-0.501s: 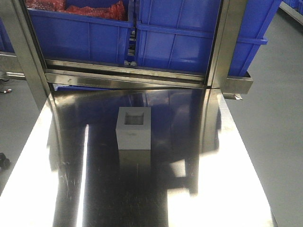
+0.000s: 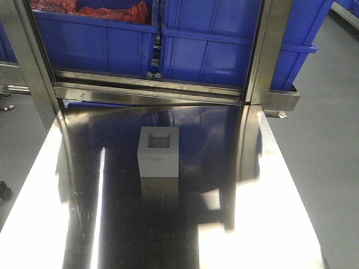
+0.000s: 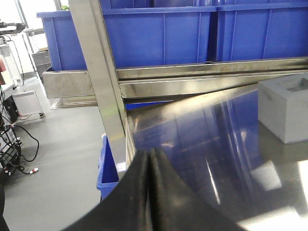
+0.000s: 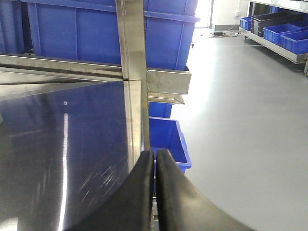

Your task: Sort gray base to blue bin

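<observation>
Red items point(image 2: 120, 11) in blue bin point(image 2: 92, 45) behind gray base point(image 2: 159, 154), left pincer point(image 3: 148, 154) and right pincer point(image 4: 155, 154) closed

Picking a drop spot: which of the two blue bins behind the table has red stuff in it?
The left bin: red material shows above its rim; the right bin shows none.

Base point(image 2: 159, 151): matte pale gray, recess a darker gray.
Bins point(image 2: 213, 50): bright blue, plain. Left one shows red contents point(image 2: 137, 12) at the top.
Table point(image 2: 269, 213): silver steel, streaked with white glare and blue reflection, fine scratches.
Frame point(image 2: 263, 50): same silver.
Floor point(image 2: 325, 157): flat gray.
Left gripper point(image 3: 149, 153), right gripper point(image 4: 155, 154): black.
</observation>
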